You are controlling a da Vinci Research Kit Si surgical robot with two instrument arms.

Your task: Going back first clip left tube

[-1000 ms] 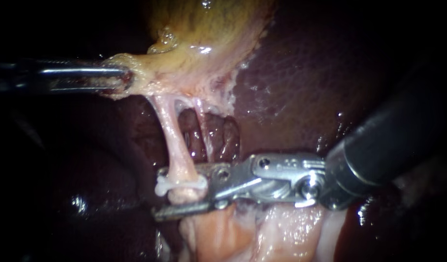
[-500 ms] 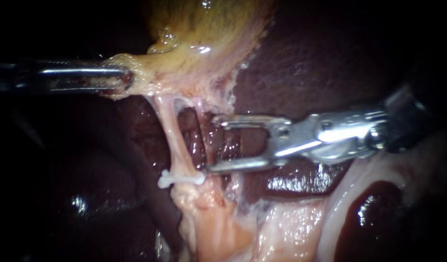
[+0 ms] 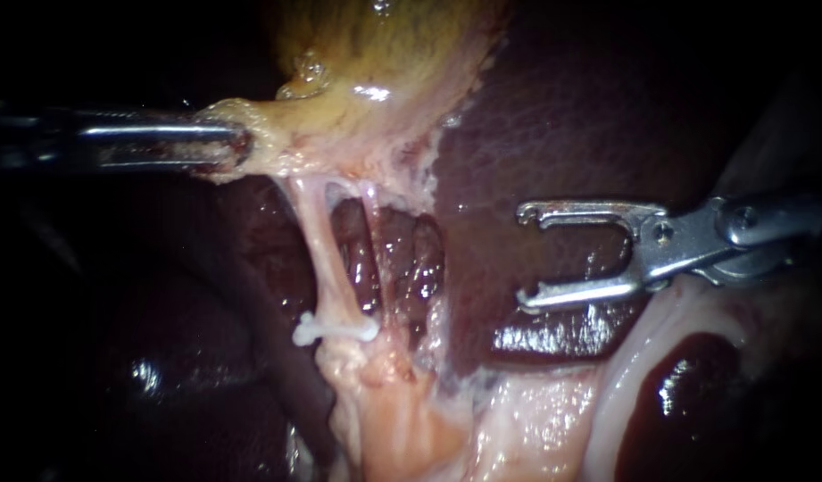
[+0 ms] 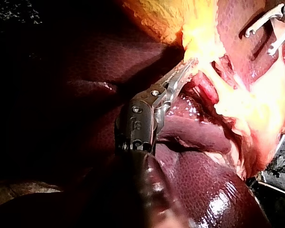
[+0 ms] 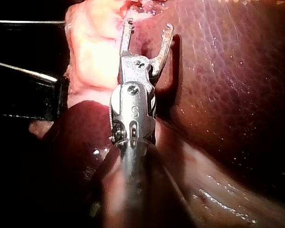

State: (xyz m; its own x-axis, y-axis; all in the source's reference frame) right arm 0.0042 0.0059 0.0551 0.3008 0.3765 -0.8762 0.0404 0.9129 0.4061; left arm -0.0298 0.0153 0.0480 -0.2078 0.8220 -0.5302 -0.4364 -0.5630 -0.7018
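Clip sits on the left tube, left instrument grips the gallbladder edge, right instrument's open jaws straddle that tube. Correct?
One thing is off. The right instrument has its jaws open, but they are empty and stand apart from the left tube, over the liver, as the endoscope view shows. The rest holds: the clip sits on that tube, and the left instrument grips the gallbladder edge.
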